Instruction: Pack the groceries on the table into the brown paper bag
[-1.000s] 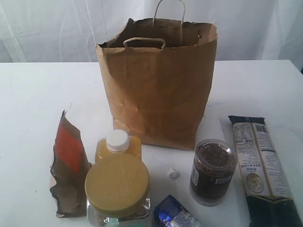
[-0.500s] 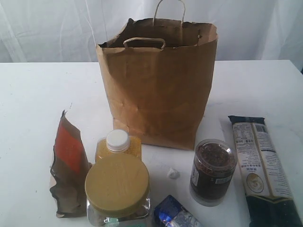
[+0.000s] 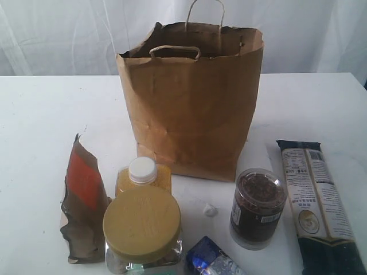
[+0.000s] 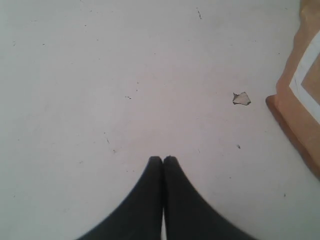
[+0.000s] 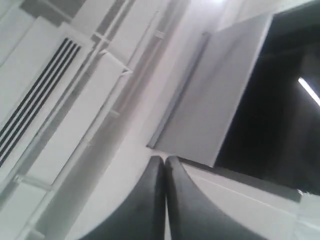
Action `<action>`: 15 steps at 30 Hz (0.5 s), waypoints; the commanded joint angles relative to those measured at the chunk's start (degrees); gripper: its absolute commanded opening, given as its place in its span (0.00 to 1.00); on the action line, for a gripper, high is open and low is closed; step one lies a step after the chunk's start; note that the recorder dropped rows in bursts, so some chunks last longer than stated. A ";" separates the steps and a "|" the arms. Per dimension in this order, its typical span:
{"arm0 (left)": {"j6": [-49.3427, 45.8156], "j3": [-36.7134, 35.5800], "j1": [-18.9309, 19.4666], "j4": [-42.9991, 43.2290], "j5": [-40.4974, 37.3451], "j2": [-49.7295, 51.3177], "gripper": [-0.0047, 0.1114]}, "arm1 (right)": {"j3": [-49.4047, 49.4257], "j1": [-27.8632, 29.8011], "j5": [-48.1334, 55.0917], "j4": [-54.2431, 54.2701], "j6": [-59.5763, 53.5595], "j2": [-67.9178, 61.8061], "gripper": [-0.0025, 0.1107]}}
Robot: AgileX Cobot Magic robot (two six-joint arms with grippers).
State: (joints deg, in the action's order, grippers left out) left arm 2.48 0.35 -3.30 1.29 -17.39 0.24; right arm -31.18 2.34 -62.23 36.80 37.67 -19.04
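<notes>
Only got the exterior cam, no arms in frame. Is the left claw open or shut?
Observer: The left claw is shut and empty, over bare table.
Operator: Anything near it?
Observer: A small pale scrap lies on the table, clear of the tips.
Operator: And the other side?
Observer: The right claw is shut and empty too, aimed at white panels, with no table in its view.
</notes>
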 commanded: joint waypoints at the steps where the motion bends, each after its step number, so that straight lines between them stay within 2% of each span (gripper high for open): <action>1: 0.08 -0.35 -0.33 -0.45 -0.14 -0.24 0.04 | -13.51 0.45 0.37 -19.33 -16.08 -12.20 0.02; 3: 0.08 -0.35 -0.33 -0.45 -0.14 -0.24 0.04 | -18.10 0.45 4.50 -28.69 -26.83 -17.08 0.02; 6: 0.08 -0.35 -0.33 -0.45 -0.14 -0.24 0.04 | -23.40 0.45 25.94 -40.15 -50.38 -24.14 0.02; 7: 0.08 -0.35 -0.33 -0.45 -0.14 -0.24 0.04 | -26.30 0.79 49.06 -38.35 -70.31 -30.65 0.02; 8: 0.08 -0.35 -0.33 -0.45 -0.14 -0.24 0.04 | -26.88 1.45 58.96 -35.27 -78.71 -35.16 0.02; 9: 0.08 -0.35 -0.33 -0.45 -0.14 -0.24 0.04 | -27.66 4.22 75.31 -32.27 -84.97 -44.33 0.02; 10: 0.08 -0.35 -0.33 -0.45 -0.14 -0.24 0.04 | -28.10 4.70 80.30 -32.28 -83.08 -47.50 0.02; 11: 0.08 -0.35 -0.33 -0.45 -0.14 -0.24 0.04 | -29.34 4.81 90.51 -31.61 -70.29 -54.01 0.02; 12: 0.08 -0.35 -0.33 -0.45 -0.14 -0.24 0.04 | -29.95 4.81 94.55 -31.84 -65.33 -56.03 0.02; 13: 0.08 -0.35 -0.20 -0.45 -0.14 -0.24 0.04 | -31.13 4.81 103.61 -32.13 -59.83 -59.92 0.02; 14: 0.08 -0.35 -0.20 -0.45 -0.14 -0.24 0.04 | -31.70 4.81 108.53 -32.13 -60.25 -61.21 0.02; 15: 0.08 -0.35 -0.20 -0.45 -0.14 -0.24 0.04 | -32.61 4.32 119.00 -31.96 -62.57 -62.50 0.02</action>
State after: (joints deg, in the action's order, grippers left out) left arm 2.48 0.35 -3.30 1.29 -17.39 0.24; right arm -61.98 6.72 43.74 4.30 -25.35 -80.25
